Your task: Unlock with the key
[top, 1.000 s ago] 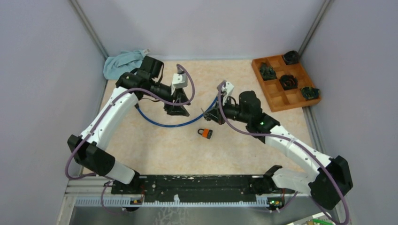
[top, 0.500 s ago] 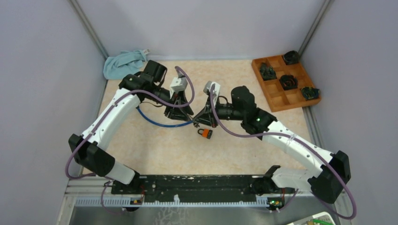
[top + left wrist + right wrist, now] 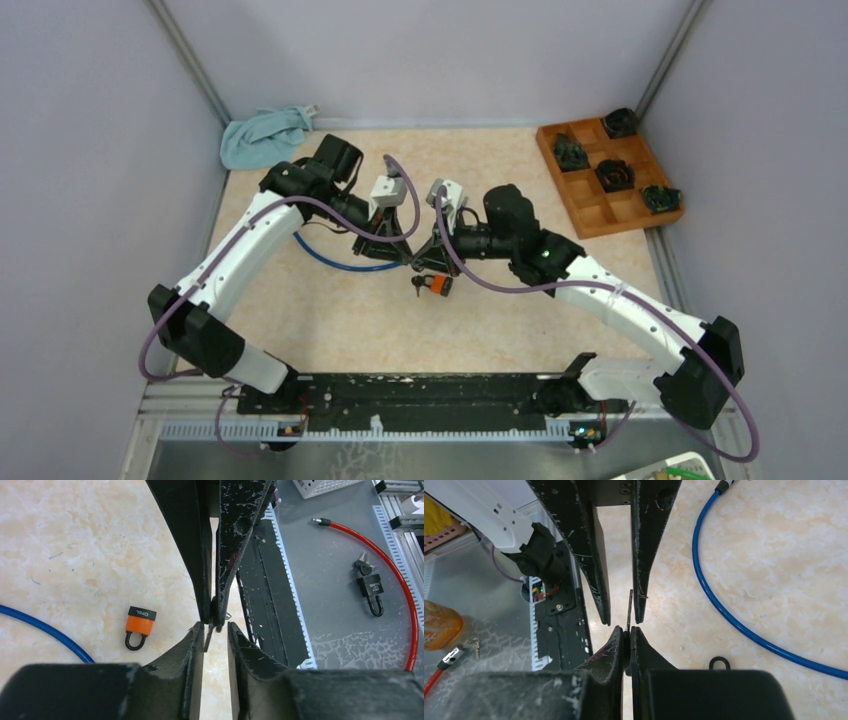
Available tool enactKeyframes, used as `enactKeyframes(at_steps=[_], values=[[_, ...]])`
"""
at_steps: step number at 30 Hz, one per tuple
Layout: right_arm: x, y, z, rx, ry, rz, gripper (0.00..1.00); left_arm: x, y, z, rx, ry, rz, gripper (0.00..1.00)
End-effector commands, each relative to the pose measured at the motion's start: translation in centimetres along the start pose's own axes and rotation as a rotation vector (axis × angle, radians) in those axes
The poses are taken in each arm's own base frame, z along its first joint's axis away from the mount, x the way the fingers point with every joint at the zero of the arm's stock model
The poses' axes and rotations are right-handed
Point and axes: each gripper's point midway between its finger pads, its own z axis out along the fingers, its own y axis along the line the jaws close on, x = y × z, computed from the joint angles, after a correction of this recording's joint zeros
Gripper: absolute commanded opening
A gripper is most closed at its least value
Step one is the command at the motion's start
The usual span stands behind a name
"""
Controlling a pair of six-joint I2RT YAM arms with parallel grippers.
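Observation:
The small orange padlock (image 3: 434,285) lies flat on the beige table, just in front of where my two grippers meet tip to tip. My right gripper (image 3: 626,630) is shut on the key (image 3: 629,609), whose thin blade sticks out past its fingertips. My left gripper (image 3: 214,629) faces it with its jaws narrowly open. The key (image 3: 207,637) blade sits in the gap between them, close to one finger. In the left wrist view the padlock (image 3: 140,626) rests to the left of the fingers, shackle pointing toward the camera. Only its shackle (image 3: 719,663) shows in the right wrist view.
A blue cable (image 3: 330,260) curves over the table behind and left of the grippers. A teal cloth (image 3: 262,135) lies at the back left and a wooden compartment tray (image 3: 560,185) at the back right. Off the table's near edge lie a red cable (image 3: 395,565) and a black padlock (image 3: 372,587).
My right arm has swung left with the key toward the left gripper. The left gripper has come to meet it and its jaws have narrowed around the key blade.

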Motion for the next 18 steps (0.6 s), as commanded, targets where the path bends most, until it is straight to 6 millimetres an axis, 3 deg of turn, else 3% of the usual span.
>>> enactKeyframes(at_steps=[1, 5, 14, 18], values=[[-3.30, 0.49, -0.72, 0.019, -0.077, -0.082, 0.00, 0.23, -1.22, -0.37, 0.002, 0.021, 0.035, 0.34], [-3.48, 0.49, -0.85, 0.024, -0.086, -0.086, 0.00, 0.41, -1.20, -0.39, 0.000, 0.031, 0.040, 0.37], [-3.37, 0.71, -0.44, 0.021, -0.077, -0.084, 0.00, 0.23, -0.96, -0.09, -0.002, 0.036, 0.054, 0.17], [-3.34, 0.60, -0.10, 0.028, -0.073, -0.071, 0.00, 0.33, -1.03, 0.23, -0.003, 0.050, 0.087, 0.00]])
